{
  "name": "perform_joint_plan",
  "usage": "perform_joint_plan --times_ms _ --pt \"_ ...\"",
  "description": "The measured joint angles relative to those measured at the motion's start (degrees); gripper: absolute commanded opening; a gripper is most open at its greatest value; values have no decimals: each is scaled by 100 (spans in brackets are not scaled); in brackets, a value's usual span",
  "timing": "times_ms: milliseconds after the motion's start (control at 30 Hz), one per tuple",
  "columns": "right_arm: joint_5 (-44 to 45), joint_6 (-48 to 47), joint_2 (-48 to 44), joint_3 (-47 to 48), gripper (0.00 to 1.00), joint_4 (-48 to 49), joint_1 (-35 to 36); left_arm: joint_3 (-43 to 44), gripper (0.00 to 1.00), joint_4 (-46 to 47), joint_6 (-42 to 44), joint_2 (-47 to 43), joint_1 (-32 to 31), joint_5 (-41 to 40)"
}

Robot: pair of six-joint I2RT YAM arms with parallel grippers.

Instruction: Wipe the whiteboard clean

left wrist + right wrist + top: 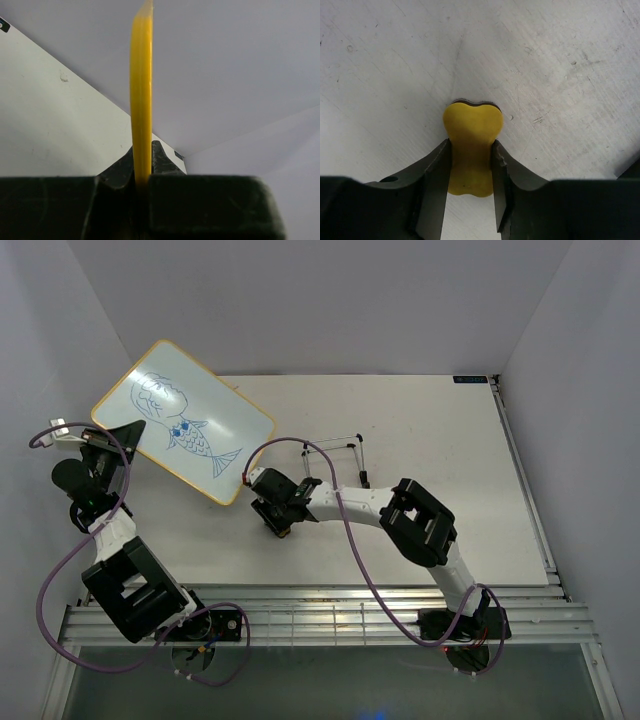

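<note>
Over at the far left of the table, the whiteboard is held up off the surface, its drawn face turned upward, with a blue fish drawing on it. Its long axis runs on a diagonal, from the far-left corner down toward the middle of the table, the near-right corner ending just beside the right arm's wrist.

The left gripper is clamped hard on the board's left edge. From the left wrist the yellow frame stands edge-on, pinched between the two fingers.

The right gripper is down at the tabletop, jaws drawn in tight on a yellow eraser block whose free end bulges out past the fingertips. A thin wire stand sits just beyond it.
</note>
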Motion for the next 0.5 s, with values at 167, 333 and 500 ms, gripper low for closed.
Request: perform_joint_plan --times_ms 167,333,500 --pt "15 17 -2 -2 30 4 0 0 0 -13 4 0 0 -2" --pt "17 52 -358 -457 30 101 2 0 0 -11 4 0 0 46" --pt "-4 190 -2022 -1902 31 177 0 0 0 -15 -76 -9 -2 205"
